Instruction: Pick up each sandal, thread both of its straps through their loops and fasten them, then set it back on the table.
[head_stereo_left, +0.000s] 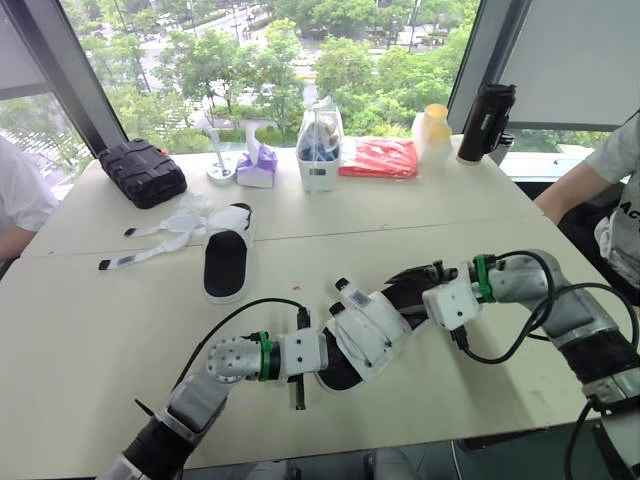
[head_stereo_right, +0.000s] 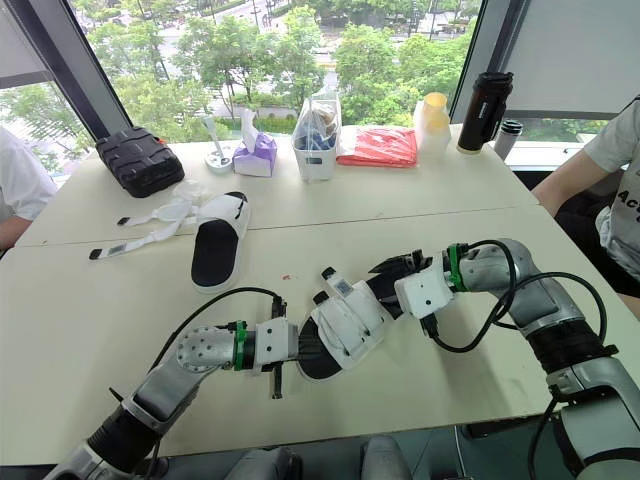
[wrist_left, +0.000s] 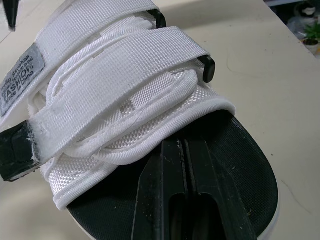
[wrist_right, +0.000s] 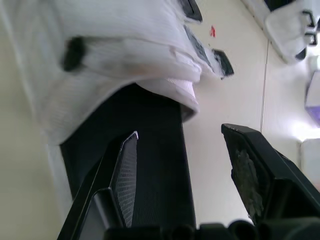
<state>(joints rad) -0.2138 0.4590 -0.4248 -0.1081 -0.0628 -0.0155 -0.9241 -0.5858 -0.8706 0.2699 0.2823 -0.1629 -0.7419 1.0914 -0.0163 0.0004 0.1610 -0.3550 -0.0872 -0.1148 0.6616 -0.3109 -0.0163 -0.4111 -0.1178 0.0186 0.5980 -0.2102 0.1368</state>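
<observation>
Left wrist view: we see the left gripper's (wrist_left: 184, 146) jaws together on the near sandal's (wrist_left: 125, 90) black footbed, white straps (wrist_left: 120, 65) closed | right wrist view: right gripper's (wrist_right: 180, 131) jaws apart, straddling its edge | near sandal at front-middle of the desk (head_stereo_left: 520, 215) | far sandal's (head_stereo_left: 228, 250) straps splayed.

Near sandal (head_stereo_left: 365, 330): white ribbed-weave straps, black footbed, black strap tips, a grey label with dark lettering; far sandal (head_stereo_left: 227, 262) likewise white over black; table (head_stereo_left: 120, 330) pale cream, with a small red speck (wrist_right: 212, 31); case (head_stereo_left: 142, 172) black; tissue pack (head_stereo_left: 257, 167) purple; packet (head_stereo_left: 378, 157) red; bottle (head_stereo_left: 486, 122) black; right gripper (wrist_right: 180, 134) black, with a green band (head_stereo_left: 483, 278) behind it.
</observation>
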